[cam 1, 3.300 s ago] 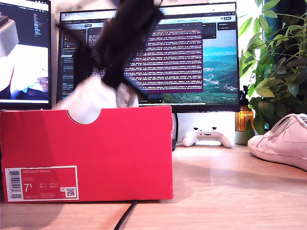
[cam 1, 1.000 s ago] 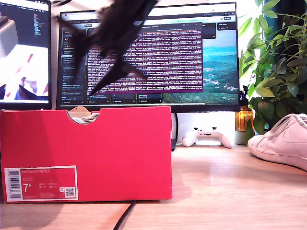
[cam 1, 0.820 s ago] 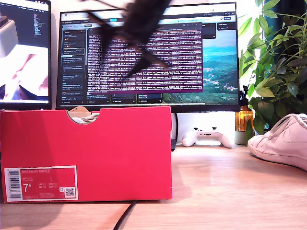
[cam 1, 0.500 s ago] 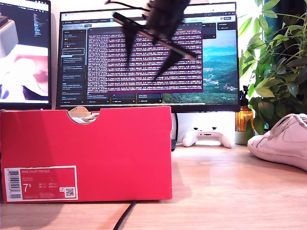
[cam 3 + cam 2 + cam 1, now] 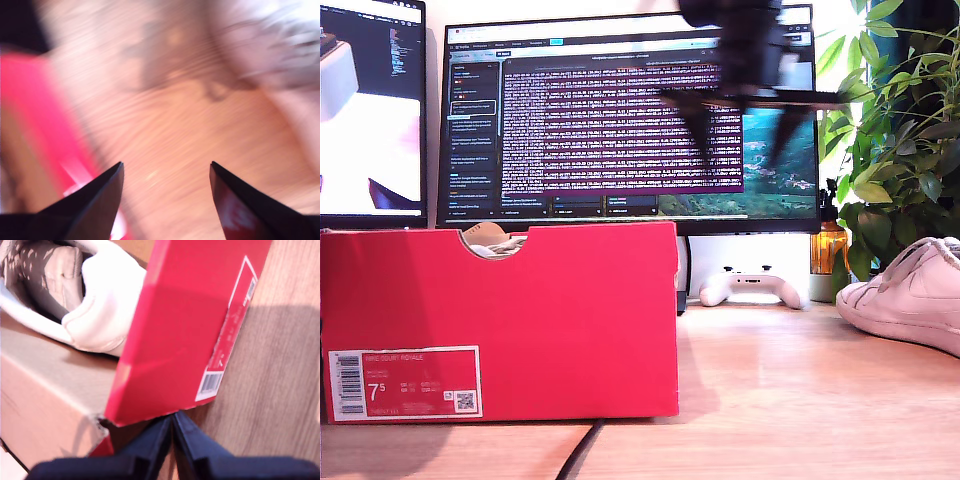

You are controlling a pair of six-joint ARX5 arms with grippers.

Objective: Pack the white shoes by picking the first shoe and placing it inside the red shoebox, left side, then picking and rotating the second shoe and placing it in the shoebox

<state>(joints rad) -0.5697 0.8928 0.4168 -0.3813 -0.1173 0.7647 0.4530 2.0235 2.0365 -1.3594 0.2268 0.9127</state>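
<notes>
Exterior view: my second gripper (image 5: 745,125), blurred, hangs at about 1 o'clock with fingers spread wide and nothing between them. One white sneaker (image 5: 95,300) lies inside the red shoebox (image 5: 500,320); another sneaker (image 5: 910,295) rests on the desk (image 5: 770,400) at 3 o'clock. My first gripper (image 5: 172,432) is pinched together, empty.

Count: one red shoebox (image 5: 500,318). White shoes: two — one inside the box (image 5: 95,300), one on the tabletop (image 5: 910,295). One game controller (image 5: 752,287). Two monitors (image 5: 570,110) (image 5: 370,110). One potted plant (image 5: 895,130). Grippers: two.
</notes>
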